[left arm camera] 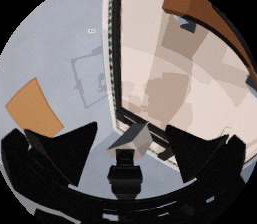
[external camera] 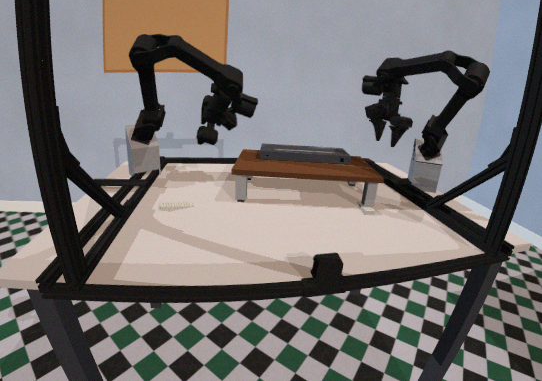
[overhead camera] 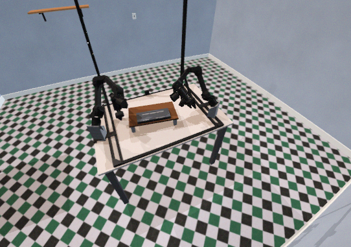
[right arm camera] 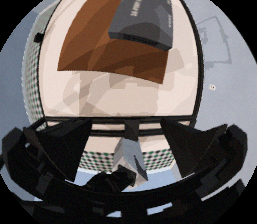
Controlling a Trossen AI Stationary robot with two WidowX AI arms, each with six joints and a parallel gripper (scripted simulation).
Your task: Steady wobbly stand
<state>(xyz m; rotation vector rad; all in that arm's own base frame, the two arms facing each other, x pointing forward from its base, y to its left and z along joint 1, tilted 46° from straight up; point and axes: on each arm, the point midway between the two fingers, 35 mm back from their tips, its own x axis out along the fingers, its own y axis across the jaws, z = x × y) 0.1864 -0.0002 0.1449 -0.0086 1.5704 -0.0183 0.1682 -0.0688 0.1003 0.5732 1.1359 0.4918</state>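
Observation:
The brown stand point(overhead camera: 133, 113) point(external camera: 305, 173) point(left arm camera: 188, 6) point(right arm camera: 83, 50) is on its grey legs, with the dark grey network switch point(overhead camera: 153, 115) point(external camera: 305, 153) point(right arm camera: 143, 25) on top. In the exterior view, a small pale wedge point(external camera: 368, 210) is at the foot of the near right leg; whether it is under the foot is unclear. A pale ridged strip, apparently wedges point(external camera: 176, 206), lies left of the stand. The left gripper point(overhead camera: 189, 105) point(external camera: 217, 130) point(left arm camera: 132, 126) is open, above the table beside the stand. The right gripper point(overhead camera: 120, 115) point(external camera: 386, 141) point(right arm camera: 127, 120) is open and empty, above the stand's other end.
Black rails point(overhead camera: 168, 144) point(external camera: 200, 292) frame the table point(overhead camera: 146, 144) point(external camera: 225, 232). A small black block point(external camera: 327, 265) stands on the near rail in the exterior view. Black uprights rise at that side's corners. The arm bases stand at opposite sides.

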